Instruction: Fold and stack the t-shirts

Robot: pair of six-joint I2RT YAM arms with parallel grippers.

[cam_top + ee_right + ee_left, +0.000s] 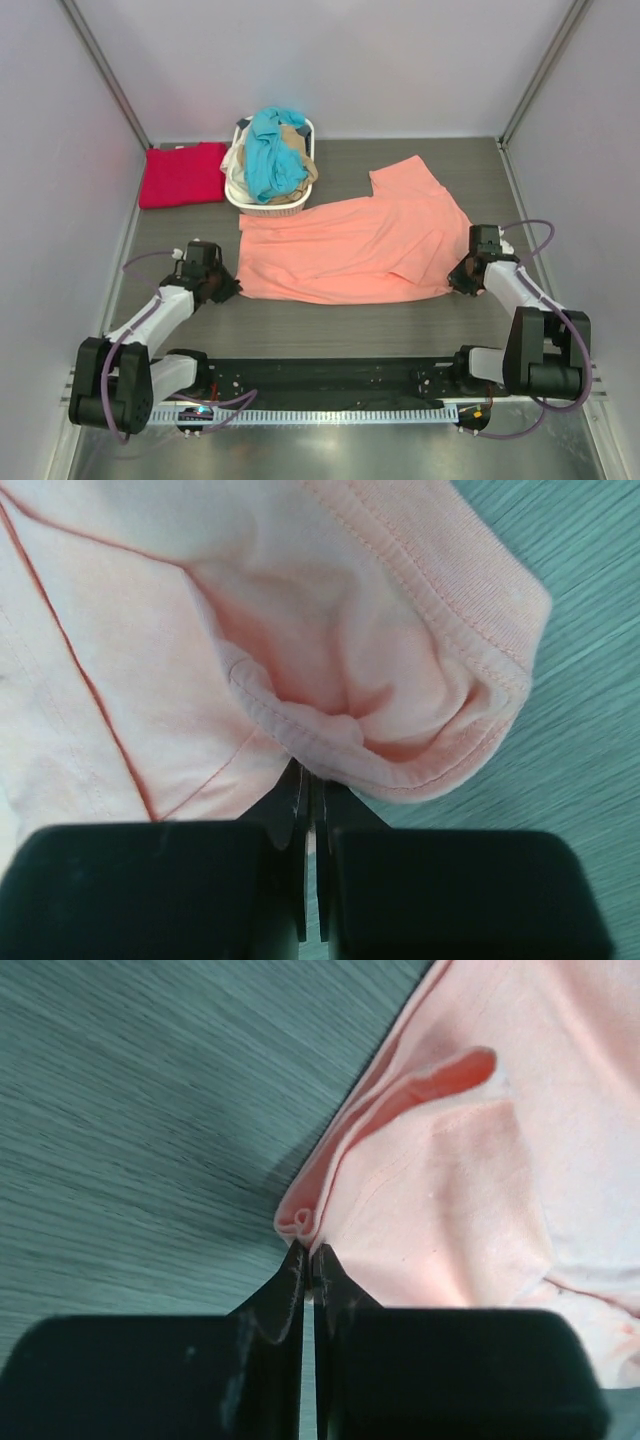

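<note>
The salmon-pink t-shirt [355,240] lies spread across the middle of the table, one sleeve pointing to the far right. My left gripper [232,287] is shut on its near left corner, a small bunch of cloth [300,1222] pinched at the fingertips. My right gripper [458,280] is shut on its near right corner, a hemmed fold [400,750] bunched at the fingertips. The crimson red t-shirt [182,173] lies folded at the far left. The teal blue t-shirt [274,150] and the beige one [298,140] sit piled in the basket.
The white oval laundry basket [262,203] stands at the far middle, touching the pink shirt's far edge. Grey walls close the table on the left, right and far sides. Cables loop beside both arms.
</note>
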